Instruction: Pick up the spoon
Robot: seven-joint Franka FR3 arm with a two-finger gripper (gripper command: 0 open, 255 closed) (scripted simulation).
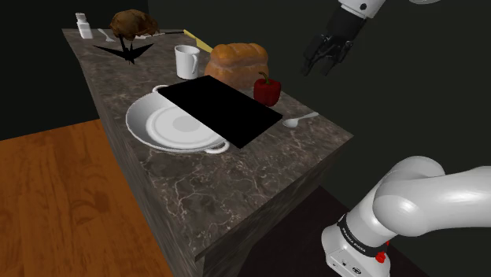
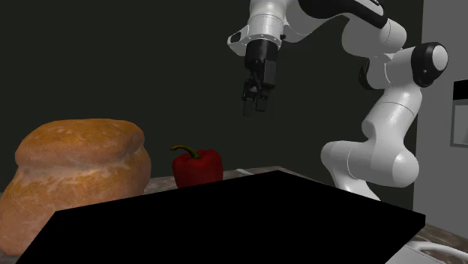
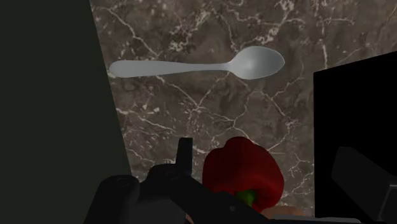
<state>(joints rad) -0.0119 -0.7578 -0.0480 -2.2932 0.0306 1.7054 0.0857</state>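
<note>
A pale grey spoon (image 1: 300, 120) lies flat on the dark marble counter (image 1: 236, 181), close to the edge nearest the stand. Its bowl points toward the black slab (image 1: 219, 110). In the wrist view the spoon (image 3: 197, 65) lies ahead of the fingers, beyond a red bell pepper (image 3: 245, 172). My gripper (image 1: 321, 61) hangs high above the counter edge, over the pepper (image 1: 267, 90) and spoon, touching nothing. It (image 2: 255, 101) is open and empty, with the fingers (image 3: 184, 156) standing apart.
A bread loaf (image 1: 236, 63) and a white mug (image 1: 187, 61) stand behind the pepper. A white handled dish (image 1: 173, 124) lies partly under the black slab. A shaker (image 1: 83, 26) and a brown lump (image 1: 134, 24) sit at the counter's far end.
</note>
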